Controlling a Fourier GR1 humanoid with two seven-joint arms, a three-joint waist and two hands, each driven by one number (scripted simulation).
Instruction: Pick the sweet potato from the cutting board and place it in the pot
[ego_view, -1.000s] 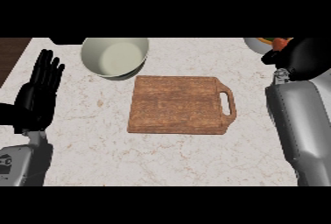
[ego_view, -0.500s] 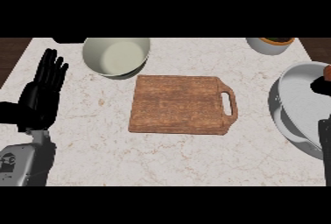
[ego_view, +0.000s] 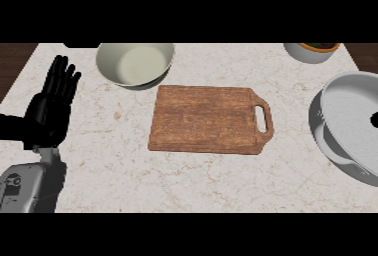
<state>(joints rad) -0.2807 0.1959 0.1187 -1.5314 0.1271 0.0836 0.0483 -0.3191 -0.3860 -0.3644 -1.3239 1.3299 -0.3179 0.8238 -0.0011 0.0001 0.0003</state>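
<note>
At the left edge the left hand (ego_view: 48, 112) rests open, fingers straight and upright, holding nothing. Next come a pale bowl (ego_view: 136, 64), the wooden cutting board (ego_view: 207, 120) at centre, and the grey pot (ego_view: 347, 125) at the right edge — where the sweet potato is cannot be told.

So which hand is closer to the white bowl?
Left. The left hand rests open just left of the bowl, slightly lower. The right hand only just shows at the right edge, over the pot.
</note>
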